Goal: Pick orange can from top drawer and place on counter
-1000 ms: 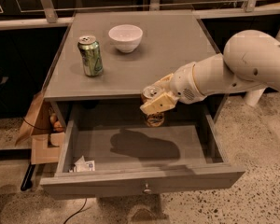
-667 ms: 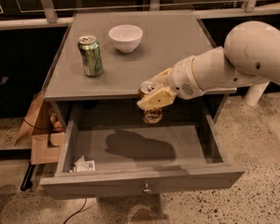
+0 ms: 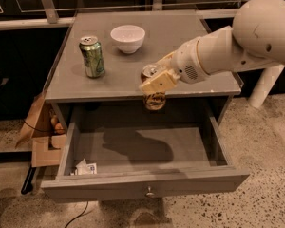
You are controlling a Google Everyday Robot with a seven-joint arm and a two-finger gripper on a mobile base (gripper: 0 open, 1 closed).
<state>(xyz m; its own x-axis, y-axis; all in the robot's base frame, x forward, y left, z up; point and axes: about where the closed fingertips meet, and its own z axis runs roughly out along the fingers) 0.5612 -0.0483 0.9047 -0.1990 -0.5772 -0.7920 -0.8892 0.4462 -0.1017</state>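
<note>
Centre frame, the gripper pinches the orange can above the open drawer. Its base seems below the counter edge, so moving inward now could knock it loose.

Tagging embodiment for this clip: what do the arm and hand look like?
Arm: smooth cream-white shell, fat rounded segments, bulbous joint at top right, small grille of dots near the wrist. No cables visible. Hand: flat tan blocky fingers, at the counter's front edge, shut on the orange can.
</note>
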